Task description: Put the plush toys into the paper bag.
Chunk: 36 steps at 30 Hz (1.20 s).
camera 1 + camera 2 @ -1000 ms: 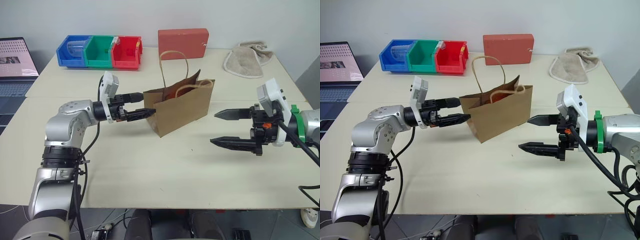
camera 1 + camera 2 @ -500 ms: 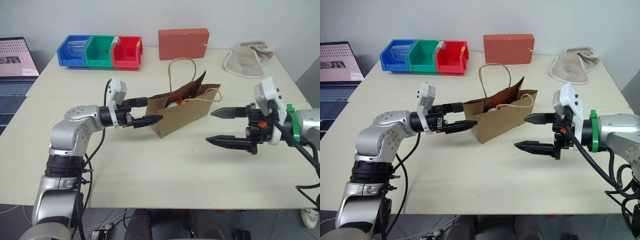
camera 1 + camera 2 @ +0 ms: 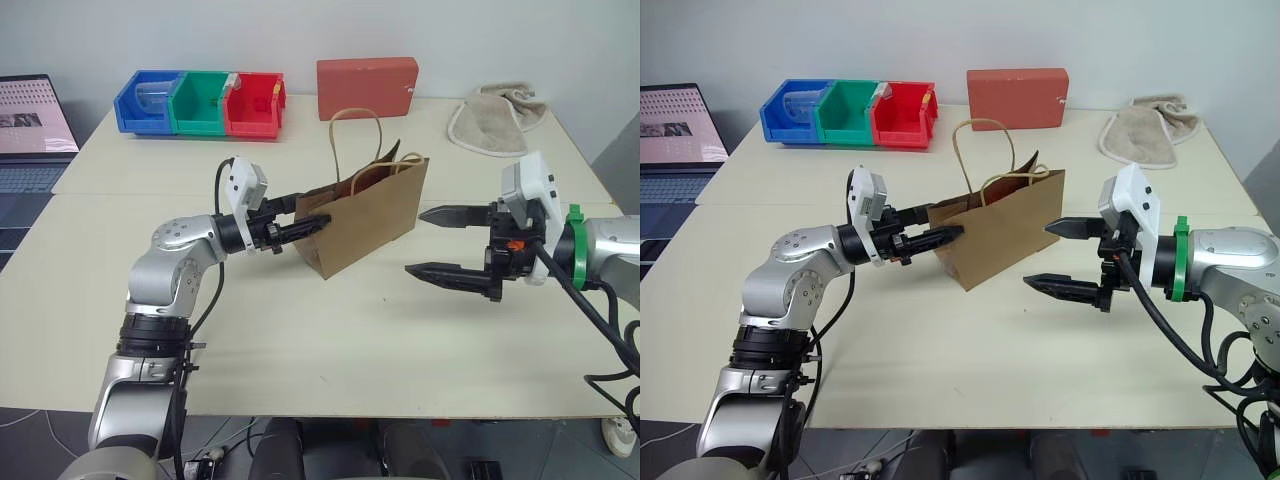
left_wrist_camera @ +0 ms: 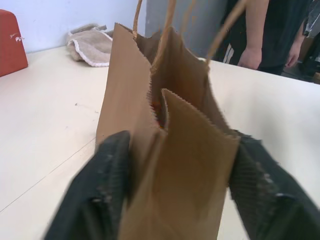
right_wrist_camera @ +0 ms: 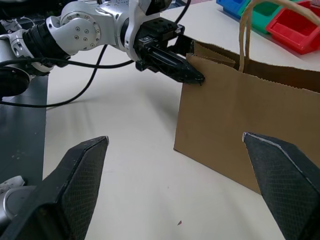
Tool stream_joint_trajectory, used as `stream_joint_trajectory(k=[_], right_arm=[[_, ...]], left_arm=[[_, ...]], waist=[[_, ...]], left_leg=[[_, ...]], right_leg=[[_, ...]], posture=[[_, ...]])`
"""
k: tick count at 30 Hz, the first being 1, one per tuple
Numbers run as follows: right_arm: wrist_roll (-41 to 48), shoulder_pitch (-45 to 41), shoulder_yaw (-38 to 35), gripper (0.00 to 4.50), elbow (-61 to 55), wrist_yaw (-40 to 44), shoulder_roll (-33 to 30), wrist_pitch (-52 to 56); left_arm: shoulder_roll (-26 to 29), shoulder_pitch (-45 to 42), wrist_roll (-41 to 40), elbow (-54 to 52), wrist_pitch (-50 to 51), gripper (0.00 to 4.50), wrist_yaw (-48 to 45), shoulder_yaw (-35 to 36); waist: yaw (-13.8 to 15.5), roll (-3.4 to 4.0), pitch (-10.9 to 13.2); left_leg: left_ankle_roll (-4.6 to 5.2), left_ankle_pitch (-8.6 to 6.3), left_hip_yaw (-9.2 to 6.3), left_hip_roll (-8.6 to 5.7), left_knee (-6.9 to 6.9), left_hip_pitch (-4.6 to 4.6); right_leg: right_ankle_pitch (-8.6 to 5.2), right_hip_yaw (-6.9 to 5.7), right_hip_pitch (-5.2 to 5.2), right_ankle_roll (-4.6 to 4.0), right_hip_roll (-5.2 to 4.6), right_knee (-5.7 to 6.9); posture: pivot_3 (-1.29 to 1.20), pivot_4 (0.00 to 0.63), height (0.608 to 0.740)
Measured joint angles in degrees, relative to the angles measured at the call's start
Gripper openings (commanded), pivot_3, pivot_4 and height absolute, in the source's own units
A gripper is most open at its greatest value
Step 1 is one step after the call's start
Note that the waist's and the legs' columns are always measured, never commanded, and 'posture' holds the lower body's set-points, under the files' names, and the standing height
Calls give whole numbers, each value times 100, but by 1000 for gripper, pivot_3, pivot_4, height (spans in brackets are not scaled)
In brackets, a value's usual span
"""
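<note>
The paper bag (image 3: 365,215) still stands at frame centre, and the left gripper (image 3: 313,222) has narrowed on its near end. Right gripper (image 3: 440,243) waits wide open, centre-right. Left wrist view: both fingers (image 4: 95,195) pinch the bag's folded edge; an orange glimpse inside may be the plush toys, so packing looks finished. Next, steady the bag and release gently.
</note>
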Motion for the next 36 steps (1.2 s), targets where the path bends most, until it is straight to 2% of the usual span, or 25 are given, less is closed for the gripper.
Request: stream_joint_trajectory(k=[5,10,15,20,26,30,36], right_arm=[[-99,77,7,4500,-115,-52,0,-131],[-275,333,9,4500,-202,-124,-27,-276],[-549,659,-112,4500,-371,-172,-49,-650],[-567,1559,-1287,4500,-504,50,-491,-773],[-2,2633,-2959,4500,-720,558,-959,-220],[36,3006,-3403,4500,-958,531,-962,-104],[60,3103,-3321,4500,-1168,329,-927,-134]], left_arm=[[-265,-1,146,287,-351,18,239,-18],[-464,-60,291,591,-732,18,368,-27],[-413,-223,258,825,-740,18,160,-24],[248,-463,-257,802,109,18,-1146,-98],[340,-820,-316,883,333,18,-2204,-614],[211,-1104,-19,1323,-151,18,-2438,-832],[-90,-1173,216,1885,-824,18,-2382,-848]], waist=[[14,-1,-1],[28,-1,-1],[25,-1,-1],[20,0,-1],[86,-1,-1],[79,-1,-2],[74,-2,-2]], left_leg=[[0,0,-1,0,3,0],[0,0,-2,-1,6,1],[0,0,-2,-2,9,1],[0,0,-5,-2,4,1],[1,0,-7,-2,8,5],[2,1,3,-2,9,17],[3,2,6,-2,11,28]], right_leg=[[0,0,2,0,0,1],[0,0,4,0,0,3],[0,0,4,1,1,7],[0,-4,5,0,1,7],[0,-7,13,0,2,6],[-1,4,19,1,2,5],[-1,10,29,2,3,4]], posture=[[0,150,740],[0,150,740],[0,150,740],[0,150,740],[0,150,740],[0,150,740],[0,150,740]])
